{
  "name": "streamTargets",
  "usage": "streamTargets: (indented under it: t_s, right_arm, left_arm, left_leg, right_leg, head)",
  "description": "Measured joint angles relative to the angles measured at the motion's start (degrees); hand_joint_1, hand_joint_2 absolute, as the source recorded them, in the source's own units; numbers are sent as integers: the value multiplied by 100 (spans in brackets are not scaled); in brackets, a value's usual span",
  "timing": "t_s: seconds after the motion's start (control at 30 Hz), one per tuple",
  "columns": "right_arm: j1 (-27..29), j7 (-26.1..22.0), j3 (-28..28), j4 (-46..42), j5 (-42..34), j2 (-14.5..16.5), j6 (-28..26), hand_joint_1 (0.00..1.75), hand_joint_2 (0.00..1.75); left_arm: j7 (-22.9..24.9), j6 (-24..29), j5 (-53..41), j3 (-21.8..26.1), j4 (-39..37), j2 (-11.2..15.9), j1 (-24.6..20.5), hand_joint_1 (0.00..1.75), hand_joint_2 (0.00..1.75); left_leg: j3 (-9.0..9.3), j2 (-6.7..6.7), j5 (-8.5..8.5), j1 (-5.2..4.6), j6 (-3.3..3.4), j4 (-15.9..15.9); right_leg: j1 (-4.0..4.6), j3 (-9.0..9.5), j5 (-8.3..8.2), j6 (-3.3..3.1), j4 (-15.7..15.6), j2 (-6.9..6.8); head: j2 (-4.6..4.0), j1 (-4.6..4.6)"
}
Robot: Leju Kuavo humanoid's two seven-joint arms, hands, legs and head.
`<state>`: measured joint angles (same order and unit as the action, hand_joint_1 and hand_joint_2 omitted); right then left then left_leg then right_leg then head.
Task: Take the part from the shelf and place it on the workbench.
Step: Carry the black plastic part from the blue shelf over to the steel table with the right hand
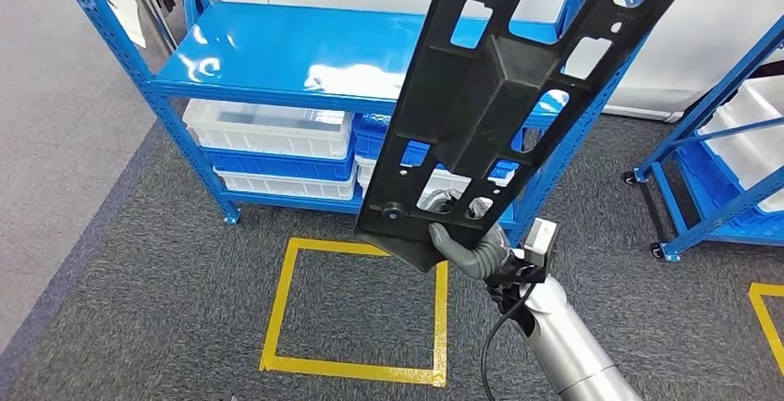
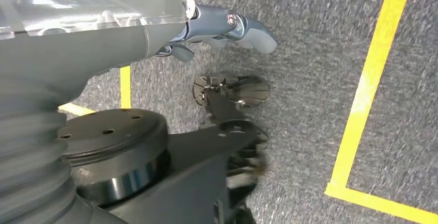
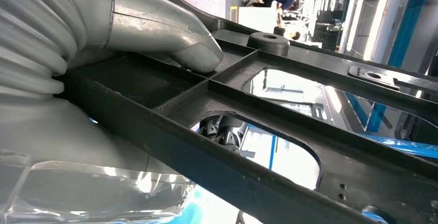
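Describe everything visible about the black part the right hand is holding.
The black part is a long, flat, matte panel that looks like moulded plastic, with rectangular cutouts, small round holes and a raised boxy middle. In the right wrist view the same face shows ribs and a round boss. The right hand grips its lower end, thumb pressed on the ribbed face. It is held aloft, tilted, in front of the blue shelf.

We see the right hand (image 3: 155,33) gripping the black ribbed part (image 3: 289,110), its thumb (image 3: 199,53) pressed on a recessed panel beside a round boss (image 3: 268,41).
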<state>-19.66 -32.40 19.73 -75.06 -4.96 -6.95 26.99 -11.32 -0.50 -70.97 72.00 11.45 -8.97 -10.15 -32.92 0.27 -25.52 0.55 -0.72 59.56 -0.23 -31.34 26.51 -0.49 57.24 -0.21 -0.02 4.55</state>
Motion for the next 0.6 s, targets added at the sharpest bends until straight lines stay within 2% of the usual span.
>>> streamTargets:
  t_s: [0.03,0.1,0.17,0.2,0.27,0.3,0.33,0.37,0.4,0.47,0.5,0.53,0.6]
  right_arm:
    - [1,-2,-4,-1,-1,0,1,168,175]
    - [3,-4,-9,-2,-1,0,7,168,175]
    - [1,-7,-27,-7,0,-1,21,168,175]
    - [-1,-13,-39,-10,-1,-2,34,168,175]
    - [0,-25,-52,-14,-1,-3,62,168,175]
    - [5,-29,-54,-11,1,-3,76,168,175]
    - [9,-30,-54,-7,4,-4,77,168,175]
    - [11,-32,-55,-3,10,-4,62,168,175]
    - [11,-34,-58,1,17,-4,38,168,175]
    - [10,-42,-79,3,38,-9,-10,168,175]
    - [9,-48,-94,3,49,-11,-19,168,175]
    - [11,-53,-107,3,58,-14,-22,168,175]
    - [15,-64,-119,2,72,-15,-23,168,175]
  left_arm:
    - [1,0,0,-1,0,-1,0,0,175]
    - [2,3,0,-2,0,-2,2,0,175]
    - [0,10,0,-3,0,-6,-5,0,175]
    - [-1,13,0,-4,0,-9,-10,0,175]
    - [-6,17,1,-5,0,-13,-14,0,175]
    - [-9,17,1,-5,0,-14,-12,0,175]
    - [-13,17,2,-6,0,-15,-9,0,175]
    - [-16,17,2,-6,0,-15,-8,0,175]
    - [-18,17,1,-7,0,-15,-10,0,175]
    - [-22,17,-1,-10,0,-20,-24,0,175]
    - [-24,17,-2,-12,0,-24,-32,0,175]
    - [-27,17,-6,-15,0,-29,-36,0,175]
    - [-32,17,-15,-20,0,-34,-29,0,175]
  left_leg:
    - [60,-4,-13,-12,31,-118]
    - [56,-8,-3,-22,95,-163]
    - [45,-6,29,-8,164,-207]
    - [40,-4,47,-1,196,-226]
    - [11,2,64,-9,232,-227]
    - [-2,2,68,-16,239,-223]
    - [-10,-15,70,-24,242,-218]
    - [-13,-38,71,-30,243,-211]
    - [-11,-73,71,-36,243,-205]
    - [-19,-144,75,-48,230,-193]
    - [-38,-183,83,-50,214,-187]
    - [-63,-216,96,-46,191,-183]
    - [-106,-295,132,-31,126,-194]
  right_leg:
    - [4,-15,-5,27,11,3]
    - [7,-38,-21,89,15,8]
    - [-7,-115,83,151,146,11]
    - [-15,-232,230,180,384,12]
    - [-25,-615,604,222,1169,13]
    - [-29,-801,727,234,1541,13]
    - [-32,-904,743,236,1737,13]
    - [-33,-892,641,226,1699,16]
    - [-33,-768,447,205,1430,26]
    - [-25,-377,37,135,605,166]
    - [-19,-238,-65,106,289,240]
    - [-10,-167,-99,86,111,298]
    - [0,-154,-86,66,24,268]
  head:
    - [0,0]
    - [0,0]
    - [0,0]
    - [0,0]
    - [0,0]
    - [0,0]
    - [0,0]
    - [0,0]
    - [0,0]
    - [0,0]
    - [0,0]
    - [0,0]
    - [0,0]
